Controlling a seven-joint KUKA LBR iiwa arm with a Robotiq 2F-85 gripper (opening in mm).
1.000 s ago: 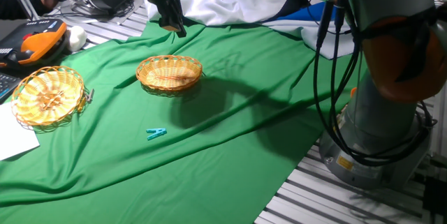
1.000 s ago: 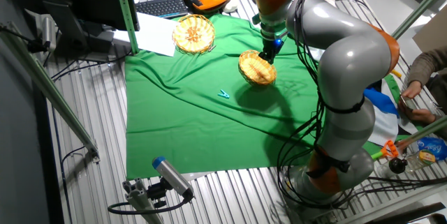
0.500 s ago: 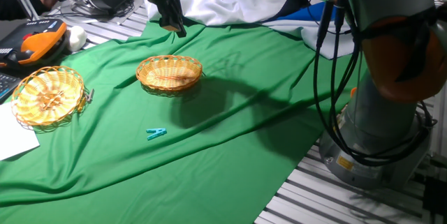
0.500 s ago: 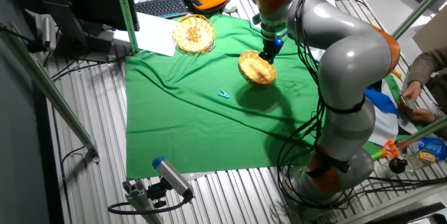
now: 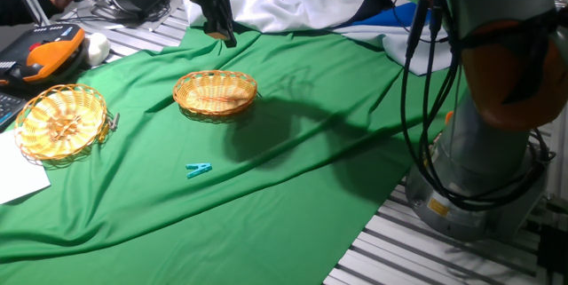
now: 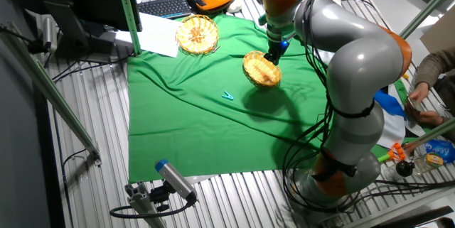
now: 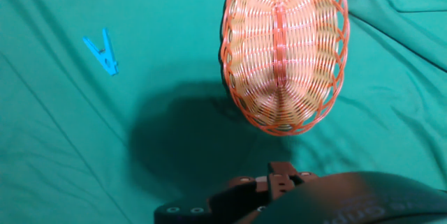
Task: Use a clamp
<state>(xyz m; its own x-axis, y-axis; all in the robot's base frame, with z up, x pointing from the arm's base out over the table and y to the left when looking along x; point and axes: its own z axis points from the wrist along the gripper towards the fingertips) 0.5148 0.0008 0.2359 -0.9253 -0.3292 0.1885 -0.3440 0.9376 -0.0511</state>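
Observation:
The clamp is a small teal clip lying flat on the green cloth, and nothing touches it. In the hand view the clamp sits at the upper left. My gripper hangs in the air above the far side of the nearer wicker basket, well away from the clamp. Its fingers look pressed together with nothing between them. The hand view shows only the gripper's dark tip at the bottom edge, below the basket.
A second wicker basket stands at the cloth's far edge with a small grey clip beside it. Paper, an orange pendant and a keyboard lie past it. The arm's base and cables stand at the right.

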